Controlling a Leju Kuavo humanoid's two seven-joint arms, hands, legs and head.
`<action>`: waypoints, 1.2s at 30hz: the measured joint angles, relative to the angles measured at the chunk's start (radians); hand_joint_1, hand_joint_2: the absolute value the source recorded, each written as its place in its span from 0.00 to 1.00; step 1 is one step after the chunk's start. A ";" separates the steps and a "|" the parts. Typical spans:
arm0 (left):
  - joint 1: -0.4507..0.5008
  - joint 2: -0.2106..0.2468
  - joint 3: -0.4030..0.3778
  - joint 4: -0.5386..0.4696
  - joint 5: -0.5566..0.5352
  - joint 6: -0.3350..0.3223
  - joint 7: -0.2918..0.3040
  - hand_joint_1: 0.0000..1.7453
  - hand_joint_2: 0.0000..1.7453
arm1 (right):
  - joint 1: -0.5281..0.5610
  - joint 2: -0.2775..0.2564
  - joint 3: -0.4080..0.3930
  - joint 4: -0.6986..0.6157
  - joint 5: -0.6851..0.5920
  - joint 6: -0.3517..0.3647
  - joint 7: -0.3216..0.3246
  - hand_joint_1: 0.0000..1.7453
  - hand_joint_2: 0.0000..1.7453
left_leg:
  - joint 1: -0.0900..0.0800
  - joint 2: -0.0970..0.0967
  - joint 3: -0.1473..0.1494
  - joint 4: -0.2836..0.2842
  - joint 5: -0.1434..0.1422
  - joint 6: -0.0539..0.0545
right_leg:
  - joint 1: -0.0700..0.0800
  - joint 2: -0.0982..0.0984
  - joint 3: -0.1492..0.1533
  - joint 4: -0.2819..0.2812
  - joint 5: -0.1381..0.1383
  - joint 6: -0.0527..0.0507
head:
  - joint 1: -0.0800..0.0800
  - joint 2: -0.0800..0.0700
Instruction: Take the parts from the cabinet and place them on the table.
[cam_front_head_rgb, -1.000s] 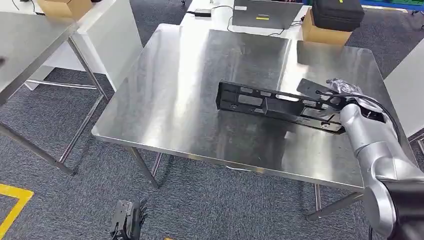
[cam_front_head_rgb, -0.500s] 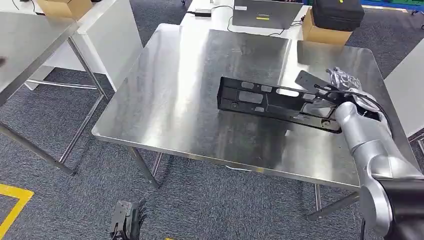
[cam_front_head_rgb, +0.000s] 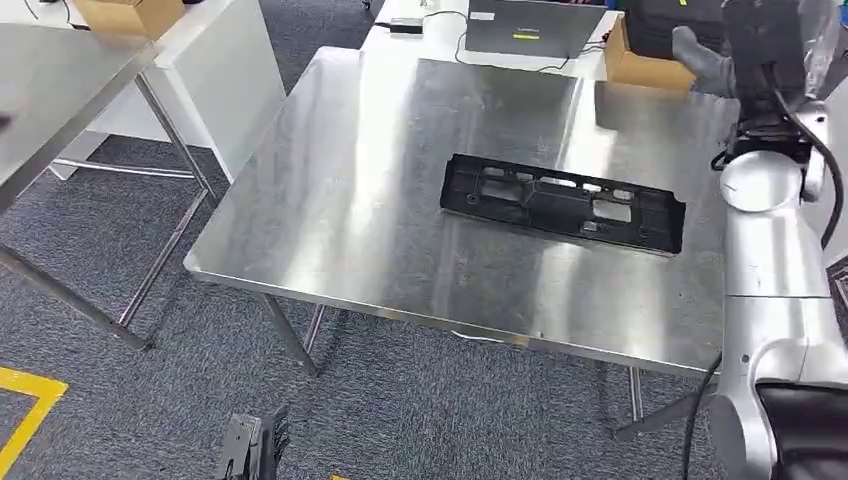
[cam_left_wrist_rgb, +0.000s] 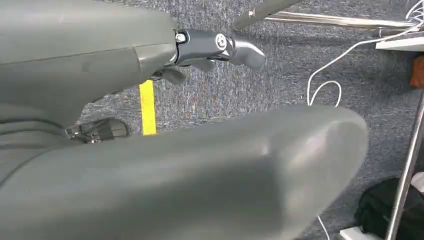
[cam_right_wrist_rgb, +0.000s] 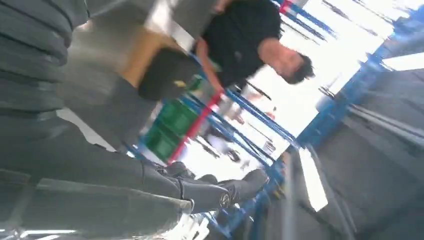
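Left hand: I see my left hand hanging over the carpet, fingers apart and holding nothing.
Part: the long black part lies flat on the steel table, toward its right side, with no hand touching it.
Right hand: I have my right hand lifted high beyond the table's far right corner, empty, fingers loosely apart.
Far edge: a laptop and a cardboard box.

A long black part, a flat perforated bracket with rectangular cut-outs, is lying flat on the steel table, stretching from nine o'clock toward four o'clock, nearer the table's right side.
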 joint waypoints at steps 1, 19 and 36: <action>0.000 0.000 0.000 0.000 0.000 0.000 0.000 0.00 0.00 | 0.005 -0.003 0.000 -0.021 -0.002 -0.003 0.000 0.00 1.00 | 0.000 0.000 0.000 0.000 0.000 0.000 | 0.000 0.000 0.000 0.000 0.000 0.000 | 0.000 0.000; 0.019 -0.002 0.028 -0.002 0.021 0.023 -0.027 0.00 0.00 | 0.483 0.033 0.004 -0.320 -0.293 -0.254 -0.434 0.00 1.00 | 0.002 -0.010 0.004 0.000 -0.006 -0.001 | 0.004 -0.006 0.005 -0.002 -0.006 -0.001 | 0.000 0.000; 0.105 0.000 0.199 -0.010 0.075 0.037 -0.038 0.00 0.00 | 1.144 0.366 -0.007 -0.343 -0.490 -0.112 -0.563 0.00 1.00 | -0.005 -0.009 0.010 0.001 -0.022 0.001 | -0.012 -0.003 0.007 -0.004 -0.016 -0.001 | -0.001 0.000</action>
